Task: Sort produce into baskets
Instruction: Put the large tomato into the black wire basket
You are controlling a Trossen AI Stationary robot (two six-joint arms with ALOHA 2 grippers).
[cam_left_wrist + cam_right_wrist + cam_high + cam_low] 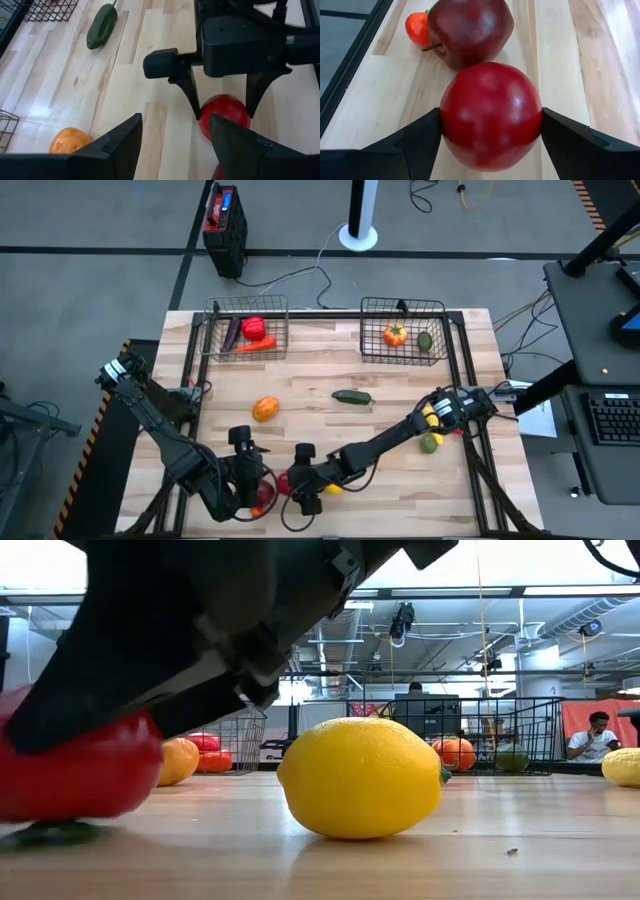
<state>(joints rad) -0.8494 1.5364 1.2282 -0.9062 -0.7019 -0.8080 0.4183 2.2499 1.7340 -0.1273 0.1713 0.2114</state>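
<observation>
A round red fruit [490, 115] is held just above the table near the front edge, with my right gripper [490, 135] closed around it; the same fruit [226, 114] also shows in the left wrist view. Just beyond it lie a dark red apple [470, 30] and a small orange-red tomato [416, 27]. A lemon [360, 778] rests on the boards beside my right gripper. My left gripper [172, 145] hovers open close to the fruit's left, with nothing between its fingers. Two wire baskets [212, 330] [365, 330] stand at the far edge. My right gripper pinches the red fruit between its two fingers, one finger [422, 137] on each opposite side at the widest part [451, 125]. The fingers slant down from the table's right. The fruit's underside [60, 825] is clear of the table.
An orange piece [265, 409] and a green vegetable [352, 396] lie mid-table. Yellow and green pieces [430, 430] sit by the right arm. The left basket holds red, purple and orange pieces [250, 332]; the right one holds an orange and a green piece [405, 336].
</observation>
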